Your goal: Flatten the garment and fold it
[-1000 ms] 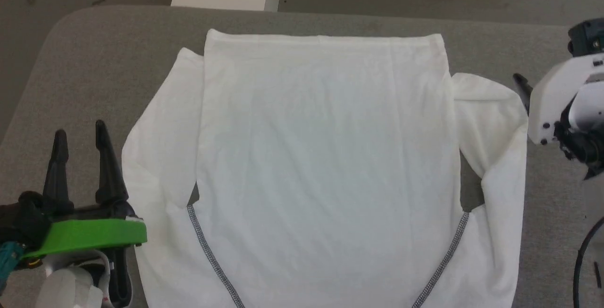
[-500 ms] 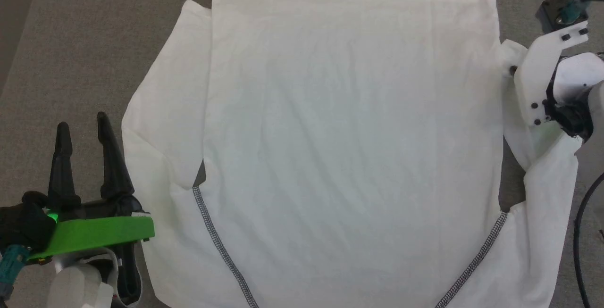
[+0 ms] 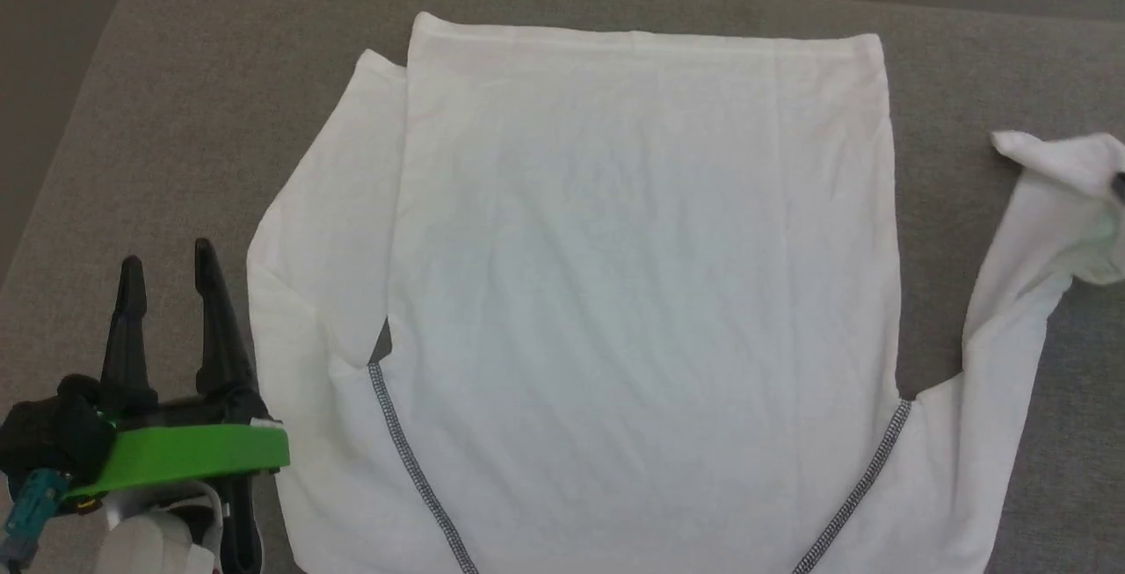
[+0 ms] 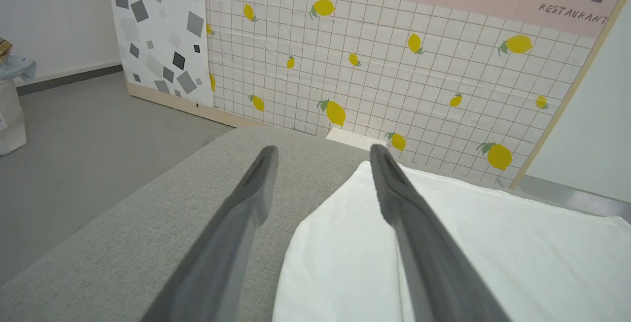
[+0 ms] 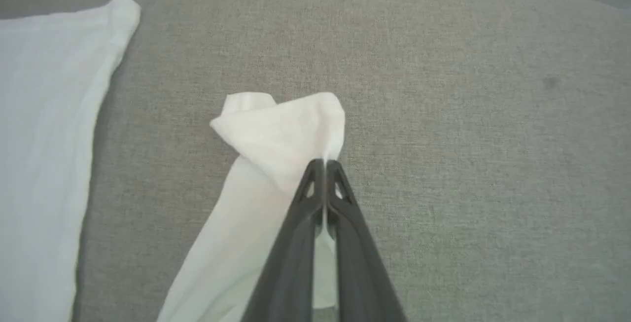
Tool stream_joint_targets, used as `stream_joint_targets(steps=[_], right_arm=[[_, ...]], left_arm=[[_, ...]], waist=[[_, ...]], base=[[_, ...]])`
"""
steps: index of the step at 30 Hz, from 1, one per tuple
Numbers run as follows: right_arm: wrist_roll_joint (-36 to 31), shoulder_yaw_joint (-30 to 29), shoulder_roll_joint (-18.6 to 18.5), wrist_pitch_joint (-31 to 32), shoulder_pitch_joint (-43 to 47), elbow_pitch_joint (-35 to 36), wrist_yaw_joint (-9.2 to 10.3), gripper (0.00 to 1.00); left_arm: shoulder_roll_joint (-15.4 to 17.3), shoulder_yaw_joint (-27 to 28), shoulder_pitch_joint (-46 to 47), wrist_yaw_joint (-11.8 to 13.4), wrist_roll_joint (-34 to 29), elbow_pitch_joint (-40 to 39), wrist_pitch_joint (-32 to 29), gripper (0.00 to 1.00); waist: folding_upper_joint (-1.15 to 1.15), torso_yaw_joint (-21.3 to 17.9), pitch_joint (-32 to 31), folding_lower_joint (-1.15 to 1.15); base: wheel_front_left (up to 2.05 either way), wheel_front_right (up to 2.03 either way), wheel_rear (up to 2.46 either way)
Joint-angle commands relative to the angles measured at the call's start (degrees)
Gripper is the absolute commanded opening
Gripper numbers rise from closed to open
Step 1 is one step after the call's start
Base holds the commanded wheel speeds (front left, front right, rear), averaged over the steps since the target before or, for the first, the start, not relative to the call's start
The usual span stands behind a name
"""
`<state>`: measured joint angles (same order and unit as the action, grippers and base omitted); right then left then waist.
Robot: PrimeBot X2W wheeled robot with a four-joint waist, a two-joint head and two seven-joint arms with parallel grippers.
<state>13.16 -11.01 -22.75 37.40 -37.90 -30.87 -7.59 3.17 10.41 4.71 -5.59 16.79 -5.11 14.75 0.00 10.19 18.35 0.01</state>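
**Cuff swung clear, right fingers clamped on it**

Since a second ago the cuff (image 5: pixel 281 125) is out and away from the garment (image 3: pixel 642 275) body, and your right gripper (image 5: pixel 325 163), open then, now pinches it with jaws pressed together. The garment lies spread on the grey padded surface (image 3: pixel 176 117), hem far, shoulders near you. Your right sleeve (image 3: pixel 993 363) runs long from the shoulder seam outward to that pinch, so the body sits to the gripper's left. I'd tug along that line to straighten, then carry inward. Your left gripper (image 3: pixel 169 253) waits wide open and empty, just beside the left sleeve (image 3: pixel 325 249).
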Motion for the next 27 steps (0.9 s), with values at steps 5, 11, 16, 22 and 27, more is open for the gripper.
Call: stream_joint_targets(steps=[5, 11, 16, 22, 27], right_arm=[[1.4, -14.7, 0.2, -0.1, 9.7, 3.8, 0.10, 0.00], [-0.9, -30.0, 3.1, 1.8, 17.1, 11.4, 0.10, 0.00], [-3.5, -35.3, 7.6, 4.3, 20.2, 19.0, 0.10, 0.00], [-2.2, -29.0, 8.5, 5.7, 22.0, 25.6, 0.10, 0.00], [4.9, -17.9, 7.5, 11.5, 24.9, 33.7, 0.10, 0.00]], left_arm=[[-0.3, 0.8, -3.4, -0.2, 0.5, 0.0, 0.2, 1.00], [-0.3, 0.7, -5.8, 0.5, 1.1, -0.9, 0.2, 1.00], [-0.3, 1.1, -7.1, 0.9, 1.3, -1.8, 0.2, 1.00], [-0.3, 1.4, -7.8, 1.0, 1.5, -1.7, 0.2, 1.00], [-0.3, 1.2, -8.1, 1.1, 1.5, -1.4, 0.2, 1.00]], waist=[[0.00, -2.4, -6.8, -0.01], [0.00, -3.2, -8.6, -0.01], [0.00, -4.0, -9.2, -0.01], [0.00, -4.2, -10.2, -0.01], [0.00, -3.8, -11.9, -0.01]], base=[[0.00, 0.00, 0.00], [0.00, 0.00, 0.00], [0.00, 0.00, 0.00], [0.00, 0.00, 0.00], [0.00, 0.00, 0.00]])
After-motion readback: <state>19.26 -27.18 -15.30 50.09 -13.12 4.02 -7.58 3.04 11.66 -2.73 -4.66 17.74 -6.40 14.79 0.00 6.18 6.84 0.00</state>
